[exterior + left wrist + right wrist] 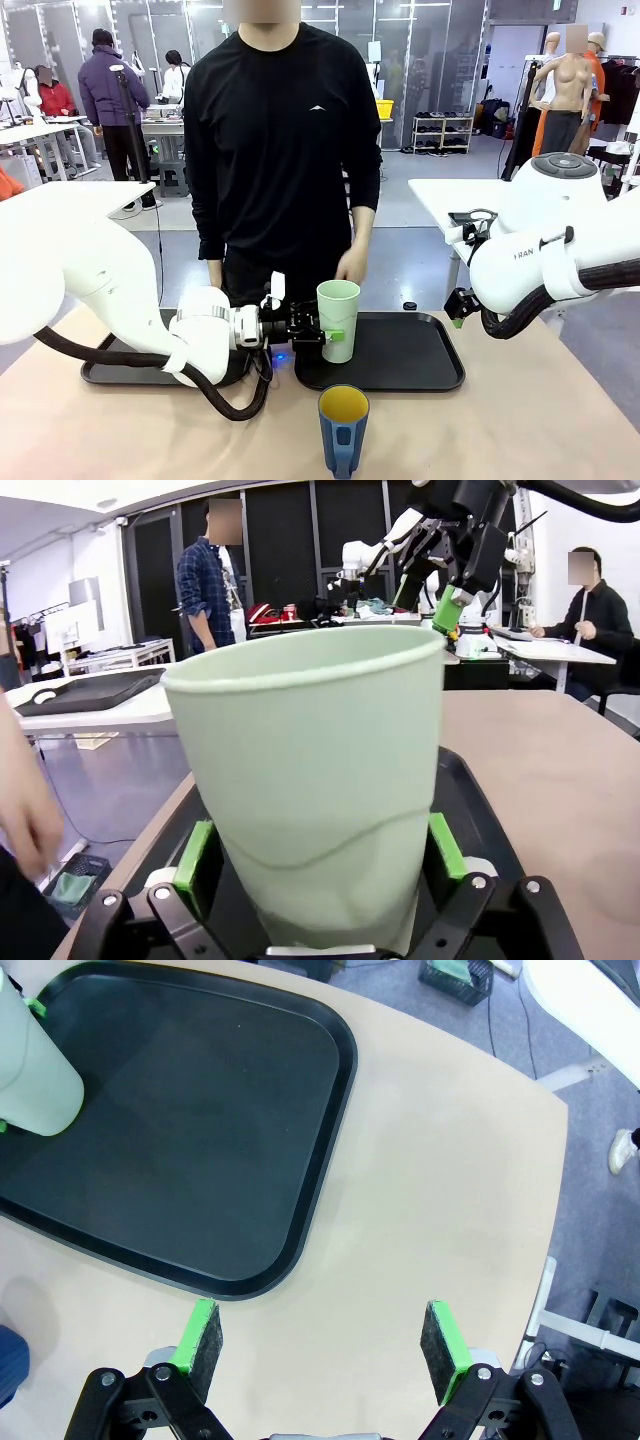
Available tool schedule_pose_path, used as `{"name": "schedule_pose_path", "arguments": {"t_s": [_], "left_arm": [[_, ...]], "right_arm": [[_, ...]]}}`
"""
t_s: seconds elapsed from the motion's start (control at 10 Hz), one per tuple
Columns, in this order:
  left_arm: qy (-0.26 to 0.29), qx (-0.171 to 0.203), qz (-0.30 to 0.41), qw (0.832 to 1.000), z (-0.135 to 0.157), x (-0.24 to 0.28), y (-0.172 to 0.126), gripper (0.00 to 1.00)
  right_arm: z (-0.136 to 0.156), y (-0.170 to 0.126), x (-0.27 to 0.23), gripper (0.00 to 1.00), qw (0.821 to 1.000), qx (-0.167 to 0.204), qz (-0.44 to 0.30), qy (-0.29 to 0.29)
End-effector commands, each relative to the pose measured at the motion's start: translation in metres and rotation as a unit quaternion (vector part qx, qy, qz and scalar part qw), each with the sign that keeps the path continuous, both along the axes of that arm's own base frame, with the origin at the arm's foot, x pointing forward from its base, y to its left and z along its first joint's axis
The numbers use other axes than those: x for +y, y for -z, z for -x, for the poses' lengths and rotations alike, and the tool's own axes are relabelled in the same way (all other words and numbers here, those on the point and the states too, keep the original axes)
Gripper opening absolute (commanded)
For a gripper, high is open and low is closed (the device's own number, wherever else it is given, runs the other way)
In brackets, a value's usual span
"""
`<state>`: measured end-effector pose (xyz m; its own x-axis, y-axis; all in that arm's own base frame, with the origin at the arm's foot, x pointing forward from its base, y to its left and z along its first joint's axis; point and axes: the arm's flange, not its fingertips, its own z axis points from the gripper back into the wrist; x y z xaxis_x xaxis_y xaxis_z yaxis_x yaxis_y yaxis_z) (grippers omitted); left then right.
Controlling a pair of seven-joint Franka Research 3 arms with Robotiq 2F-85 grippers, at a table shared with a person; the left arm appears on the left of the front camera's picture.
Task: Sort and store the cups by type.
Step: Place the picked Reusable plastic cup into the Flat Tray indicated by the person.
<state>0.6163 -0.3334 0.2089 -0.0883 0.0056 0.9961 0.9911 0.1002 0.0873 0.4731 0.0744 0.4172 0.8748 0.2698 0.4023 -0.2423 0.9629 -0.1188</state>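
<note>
My L pincer clamped on mint tumbler over black tray; R pincer apart; blue mug beside, unstored.

My left arm hides most of the left black plastic tray; my right wrist view's corner cuts off the tall mint-green plastic tumbler.

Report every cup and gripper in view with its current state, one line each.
mint-green tumbler, upright on the black tray, gripped low on its wall.
dark blue mug, upright on the bare table, empty, handle toward the robot.
left gripper, shut on the mint-green tumbler.
right gripper, open, holding nothing, above bare table beside the tray.
</note>
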Motion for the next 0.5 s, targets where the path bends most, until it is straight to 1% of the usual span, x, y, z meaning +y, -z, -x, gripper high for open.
{"name": "schedule_pose_path", "arguments": {"t_s": [0.0,0.2,0.4], "left_arm": [[-0.026,-0.010,-0.019,0.999,0.013,0.023,-0.007,1.00],[-0.036,-0.019,-0.024,0.999,0.019,0.036,-0.016,1.00],[-0.042,-0.018,-0.034,0.998,0.025,0.045,-0.023,1.00]], "right_arm": [[0.000,0.000,-0.001,1.00,1.000,0.000,0.000,0.001],[0.000,0.000,-0.001,1.00,1.000,0.000,0.000,0.001],[0.000,0.000,-0.001,1.00,1.000,0.000,0.000,0.001]]}}
